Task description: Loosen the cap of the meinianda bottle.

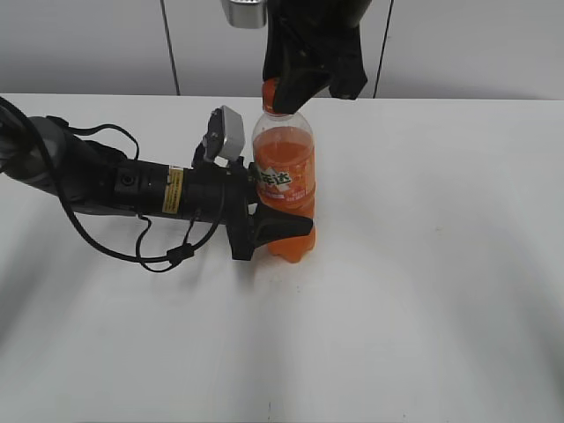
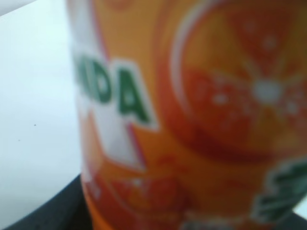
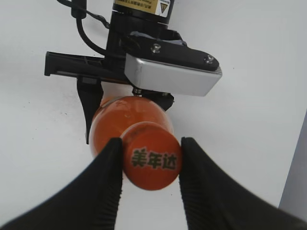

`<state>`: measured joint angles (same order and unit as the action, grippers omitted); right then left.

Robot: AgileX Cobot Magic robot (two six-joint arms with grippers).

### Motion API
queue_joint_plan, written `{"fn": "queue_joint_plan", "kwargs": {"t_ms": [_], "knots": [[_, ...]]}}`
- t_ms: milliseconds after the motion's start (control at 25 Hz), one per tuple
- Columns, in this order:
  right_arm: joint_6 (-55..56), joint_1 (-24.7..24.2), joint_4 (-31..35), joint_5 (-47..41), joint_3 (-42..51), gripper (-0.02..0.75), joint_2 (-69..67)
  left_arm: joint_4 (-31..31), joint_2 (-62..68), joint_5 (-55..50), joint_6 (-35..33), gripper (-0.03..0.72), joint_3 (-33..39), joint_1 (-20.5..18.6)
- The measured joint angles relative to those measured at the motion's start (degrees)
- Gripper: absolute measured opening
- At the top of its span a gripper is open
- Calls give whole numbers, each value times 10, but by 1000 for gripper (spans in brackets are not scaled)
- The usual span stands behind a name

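Observation:
The meinianda bottle (image 1: 284, 181) stands upright on the white table, filled with orange soda. My left gripper (image 1: 280, 231) is shut on the bottle's lower body from the left. In the left wrist view the orange label (image 2: 192, 115) fills the frame, blurred, and the jaws are mostly hidden. My right gripper (image 3: 150, 160) comes down from above and is shut on the orange cap (image 3: 151, 161), one finger touching each side. The cap has green Chinese letters on top. In the exterior view the cap (image 1: 270, 91) is mostly hidden by the right gripper (image 1: 291, 88).
The left arm (image 1: 115, 185) lies low across the table's left side with looping cables (image 1: 167, 256). The left wrist camera housing (image 3: 170, 74) sits just beside the bottle's shoulder. A grey wall runs behind the table.

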<state>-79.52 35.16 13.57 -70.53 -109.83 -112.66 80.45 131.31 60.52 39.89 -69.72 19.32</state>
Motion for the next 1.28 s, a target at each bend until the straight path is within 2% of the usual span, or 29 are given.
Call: {"fn": "queue_joint_plan", "kwargs": {"t_ms": [1280], "knots": [[0,0,0,2,0,291,0,-1,0,0,1,408,0,0]]}}
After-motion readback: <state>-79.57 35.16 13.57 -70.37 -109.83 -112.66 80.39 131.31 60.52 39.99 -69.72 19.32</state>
